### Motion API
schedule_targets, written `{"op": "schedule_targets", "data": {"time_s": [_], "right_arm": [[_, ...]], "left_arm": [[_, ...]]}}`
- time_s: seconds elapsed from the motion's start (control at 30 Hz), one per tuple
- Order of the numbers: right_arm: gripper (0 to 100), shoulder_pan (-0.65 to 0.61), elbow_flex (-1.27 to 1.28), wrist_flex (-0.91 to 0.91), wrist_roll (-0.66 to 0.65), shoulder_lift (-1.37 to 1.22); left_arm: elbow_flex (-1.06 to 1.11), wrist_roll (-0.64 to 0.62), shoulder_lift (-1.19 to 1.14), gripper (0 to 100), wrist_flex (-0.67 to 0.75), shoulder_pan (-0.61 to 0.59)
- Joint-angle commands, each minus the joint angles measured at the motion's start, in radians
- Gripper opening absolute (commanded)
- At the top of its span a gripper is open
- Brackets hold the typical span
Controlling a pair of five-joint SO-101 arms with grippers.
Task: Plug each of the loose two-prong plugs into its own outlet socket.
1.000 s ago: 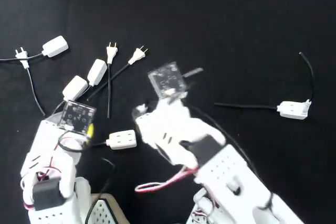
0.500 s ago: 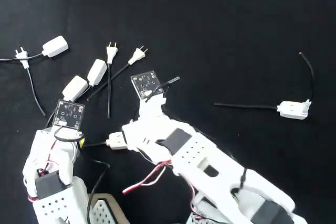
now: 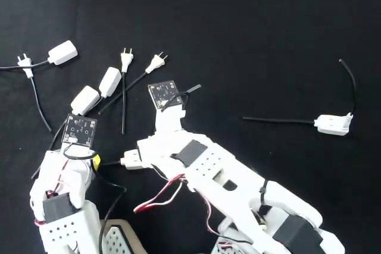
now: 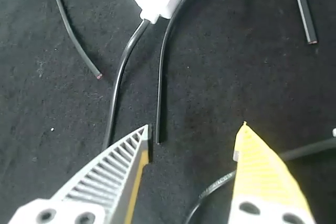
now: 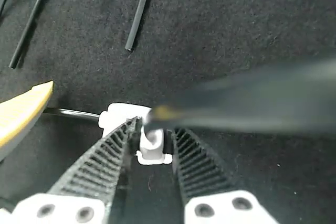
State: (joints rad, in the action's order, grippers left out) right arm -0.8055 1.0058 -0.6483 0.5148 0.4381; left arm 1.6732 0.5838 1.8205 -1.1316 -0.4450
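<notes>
High view, three plugs [image 3: 25, 62] [image 3: 126, 59] [image 3: 157, 62], five sockets [image 3: 62, 52] [image 3: 110, 81] [image 3: 85, 99] [image 3: 132, 159] [image 3: 332, 124] (one under right hand [image 5: 153, 128])

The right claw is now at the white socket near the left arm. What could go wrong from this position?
1. The left claw hangs open close by; its yellow finger shows right beside the white socket under the right claw, so the arms might collide.
2. A black cable crosses just in front of the right claw and might snag.
3. The socket's cord runs toward the left claw and might drag on it.
</notes>
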Motion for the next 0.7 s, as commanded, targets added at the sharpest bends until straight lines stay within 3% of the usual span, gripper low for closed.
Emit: {"op": "schedule_targets", "data": {"time_s": [0.0, 0.33, 0.67], "right_arm": [[1.1, 0.009, -0.038, 0.009, 0.017, -0.008], [1.1, 0.057, -0.038, 0.009, 0.032, -0.013], [1.1, 0.012, -0.031, 0.009, 0.008, -0.016]], "left_arm": [[-0.002, -0.005, 0.005, 26, 0.020, 0.013], [0.002, -0.003, 0.005, 26, 0.020, 0.013], [0.002, -0.002, 0.005, 26, 0.020, 0.013]]}}
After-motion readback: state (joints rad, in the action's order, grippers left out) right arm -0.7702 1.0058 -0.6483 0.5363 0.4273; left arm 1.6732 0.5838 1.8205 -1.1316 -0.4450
